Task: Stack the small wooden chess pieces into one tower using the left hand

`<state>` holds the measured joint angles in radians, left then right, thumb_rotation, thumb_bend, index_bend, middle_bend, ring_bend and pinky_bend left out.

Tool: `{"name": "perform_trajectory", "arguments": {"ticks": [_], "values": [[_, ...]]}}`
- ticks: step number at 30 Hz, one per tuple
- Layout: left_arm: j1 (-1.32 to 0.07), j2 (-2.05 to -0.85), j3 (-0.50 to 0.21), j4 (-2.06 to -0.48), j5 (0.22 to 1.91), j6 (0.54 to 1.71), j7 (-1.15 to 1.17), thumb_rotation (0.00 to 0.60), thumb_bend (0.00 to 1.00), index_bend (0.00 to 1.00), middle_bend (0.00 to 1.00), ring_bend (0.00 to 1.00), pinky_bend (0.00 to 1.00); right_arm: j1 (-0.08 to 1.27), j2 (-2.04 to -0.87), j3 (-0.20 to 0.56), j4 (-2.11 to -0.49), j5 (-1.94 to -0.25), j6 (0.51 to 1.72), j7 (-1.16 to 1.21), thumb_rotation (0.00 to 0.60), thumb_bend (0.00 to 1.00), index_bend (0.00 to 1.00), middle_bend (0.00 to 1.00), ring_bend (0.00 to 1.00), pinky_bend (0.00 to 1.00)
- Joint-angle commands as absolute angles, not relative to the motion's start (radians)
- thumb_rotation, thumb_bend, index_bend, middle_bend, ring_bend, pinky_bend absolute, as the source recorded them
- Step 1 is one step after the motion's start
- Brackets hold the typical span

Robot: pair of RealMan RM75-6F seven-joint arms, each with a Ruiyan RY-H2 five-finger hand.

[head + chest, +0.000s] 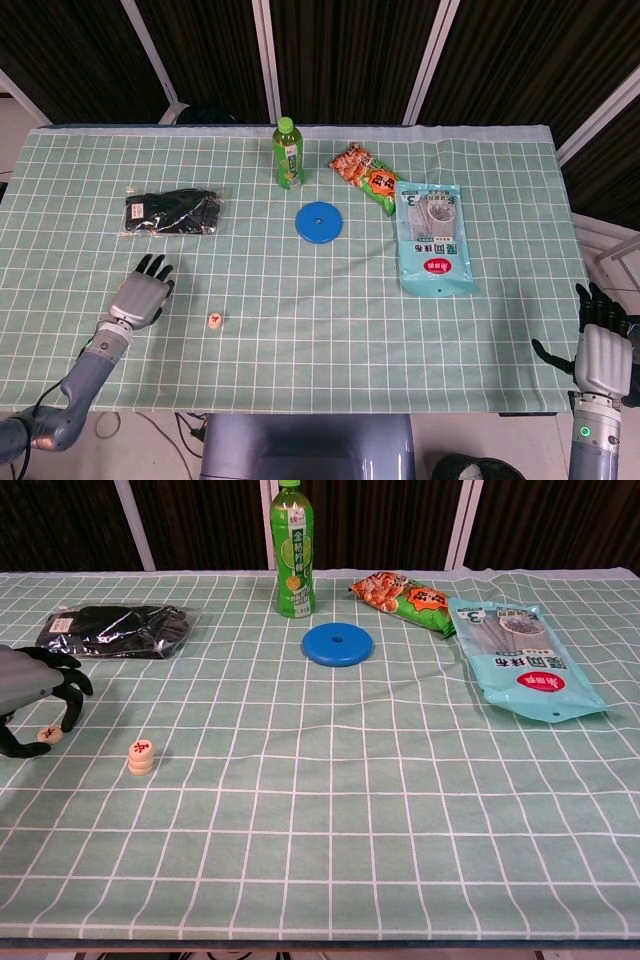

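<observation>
A short stack of round wooden chess pieces (141,757) stands on the green checked cloth at the front left, also seen as the stack (214,320) in the head view. My left hand (32,698) is at the far left edge, a hand's width left of the stack, with its fingers arched down. It pinches one more chess piece (48,735) between thumb and a finger, low over the cloth; this piece is hidden in the head view under the left hand (143,292). My right hand (601,352) hangs beyond the table's right front corner, fingers apart, holding nothing.
A black packet (115,628) lies behind the left hand. A green bottle (293,555), blue disc (337,645), orange snack bag (405,598) and a large light-blue pouch (520,655) sit at the back middle and right.
</observation>
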<state>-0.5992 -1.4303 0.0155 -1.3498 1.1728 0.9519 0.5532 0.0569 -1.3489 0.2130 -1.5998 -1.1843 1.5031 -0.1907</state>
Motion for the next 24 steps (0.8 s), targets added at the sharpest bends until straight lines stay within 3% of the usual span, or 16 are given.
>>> {"name": "perform_trajectory", "arguments": {"ticks": [1, 12, 24], "values": [[-0.599, -1.429, 0.015, -1.351, 1.172, 0.953, 0.557, 0.6, 0.31, 0.51, 0.17, 0.0, 0.09, 0.056, -1.348, 0.214, -1.601, -1.183, 1.505, -0.19, 0.6, 0.25, 0.06, 0.0, 0.02, 0.0], [-0.601, -1.411, 0.002, -1.391, 1.177, 0.971, 0.57, 0.6, 0.31, 0.52, 0.17, 0.0, 0.09, 0.054, -1.346, 0.217, -1.608, -1.178, 1.508, -0.189, 0.6, 0.25, 0.06, 0.0, 0.02, 0.0], [-0.643, -1.347, -0.032, -1.591, 1.219, 0.993, 0.627, 0.6, 0.31, 0.52, 0.17, 0.0, 0.09, 0.056, -1.347, 0.213, -1.604, -1.177, 1.501, -0.192, 0.6, 0.25, 0.06, 0.0, 0.02, 0.0]]}}
